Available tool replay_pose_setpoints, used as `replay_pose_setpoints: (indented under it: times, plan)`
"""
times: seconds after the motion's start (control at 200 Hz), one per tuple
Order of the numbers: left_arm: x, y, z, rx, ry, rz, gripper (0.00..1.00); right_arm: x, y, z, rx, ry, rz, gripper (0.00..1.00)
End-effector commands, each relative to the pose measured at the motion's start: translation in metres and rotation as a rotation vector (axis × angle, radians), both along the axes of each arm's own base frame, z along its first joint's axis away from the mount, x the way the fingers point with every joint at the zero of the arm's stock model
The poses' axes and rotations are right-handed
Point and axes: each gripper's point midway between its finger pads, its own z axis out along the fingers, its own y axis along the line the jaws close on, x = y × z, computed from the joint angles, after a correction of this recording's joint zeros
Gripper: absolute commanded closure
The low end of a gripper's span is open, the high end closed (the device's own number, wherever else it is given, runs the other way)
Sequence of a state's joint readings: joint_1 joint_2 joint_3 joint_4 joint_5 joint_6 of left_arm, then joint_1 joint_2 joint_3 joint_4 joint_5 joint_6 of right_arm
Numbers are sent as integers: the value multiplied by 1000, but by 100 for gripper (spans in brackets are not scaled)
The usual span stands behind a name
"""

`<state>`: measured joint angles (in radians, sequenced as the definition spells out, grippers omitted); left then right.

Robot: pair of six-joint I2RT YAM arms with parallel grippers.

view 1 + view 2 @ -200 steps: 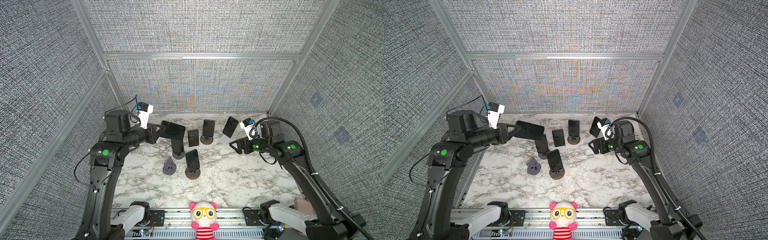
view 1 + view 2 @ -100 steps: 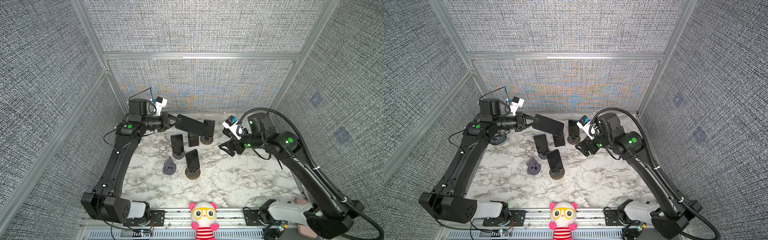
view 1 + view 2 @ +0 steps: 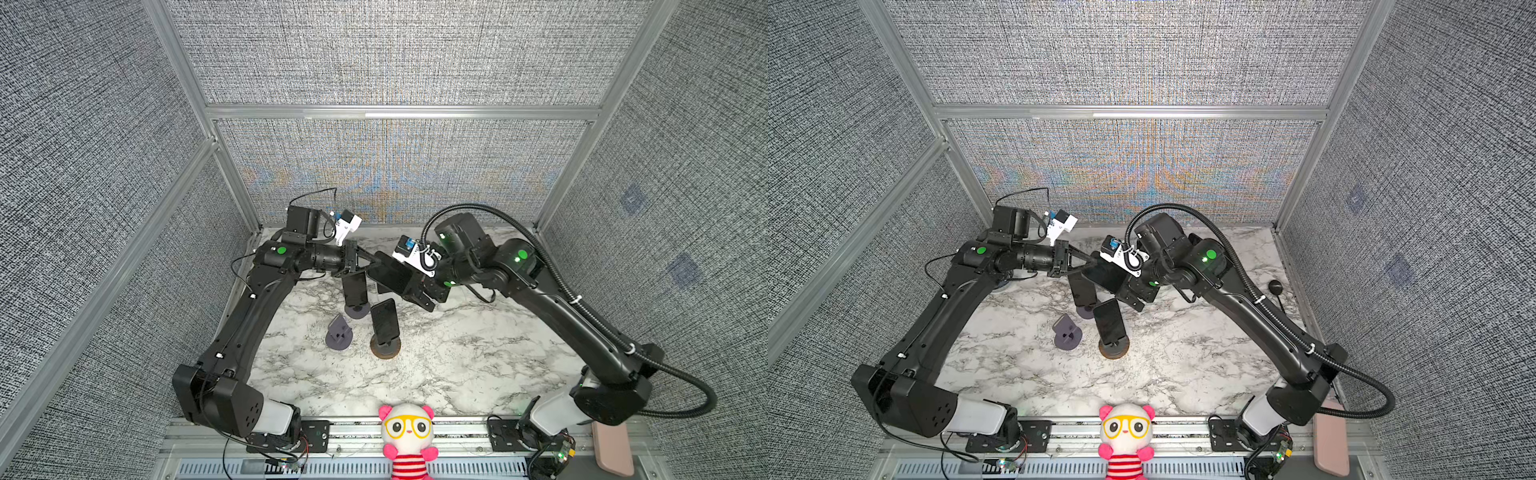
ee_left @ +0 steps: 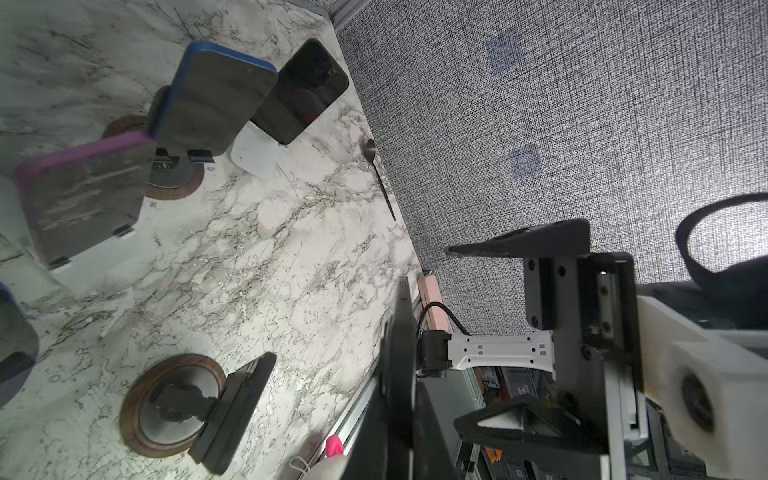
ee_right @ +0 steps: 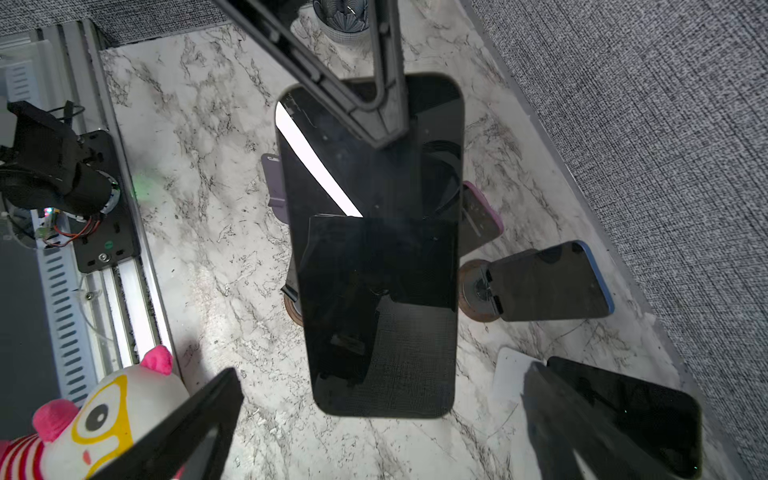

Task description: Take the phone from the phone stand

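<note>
Gripping a black phone (image 3: pixel 392 274) by one short end, the left gripper (image 3: pixel 374 263) is clenched tight on it and holds it in the air above the marble table (image 3: pixel 457 357). In both top views the phone lies roughly level near the back middle, clear of every stand.

The right wrist view shows the phone's dark glass face on, with the left gripper's fingers (image 5: pixel 388 62) pinched across its far end. The right gripper (image 5: pixel 384 372) is spread wide at the phone's other end. One of its fingers stands out to each long side of the phone, and neither touches it. The left wrist view shows the phone edge-on, with those fingers well apart on either side of it.

Below the phone and nearer the front, a purple-grey stand (image 3: pixel 338 332) sits bare on the table. Just to its right a second phone (image 3: pixel 384 320) leans on a stand with a round wooden base (image 3: pixel 385 349). A third phone (image 3: pixel 355 289) stands just behind them, partly under the left gripper. The right wrist view also shows a blue-cased phone (image 5: pixel 548 282) and a pink-cased phone (image 5: pixel 480 220) propped nearer the wall. A plush toy (image 3: pixel 407 432) sits at the front edge.
</note>
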<state>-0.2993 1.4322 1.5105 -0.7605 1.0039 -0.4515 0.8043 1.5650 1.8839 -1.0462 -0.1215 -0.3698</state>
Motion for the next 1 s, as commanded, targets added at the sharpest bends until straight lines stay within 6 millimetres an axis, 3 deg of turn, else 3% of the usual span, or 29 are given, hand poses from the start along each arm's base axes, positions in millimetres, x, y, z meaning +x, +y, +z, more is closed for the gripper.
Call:
replay_pose_setpoints:
  times: [0.0,0.25,0.475,0.71,0.995]
  plan:
    - [-5,-3,10,-43,-47,-44,100,-7,12,-7,-4,37,84,1]
    - [-4,-7,7,-68,-41,-59,100,0,31,-19,24,78,109,1]
    - [0,-8,4,-66,-42,-55,100,15,36,-27,13,44,55,2]
    - [1,-9,-1,-62,-35,-60,100,19,39,-22,58,11,35,15]
    - [2,-9,1,-68,-42,-57,100,22,44,-30,67,36,20,33]
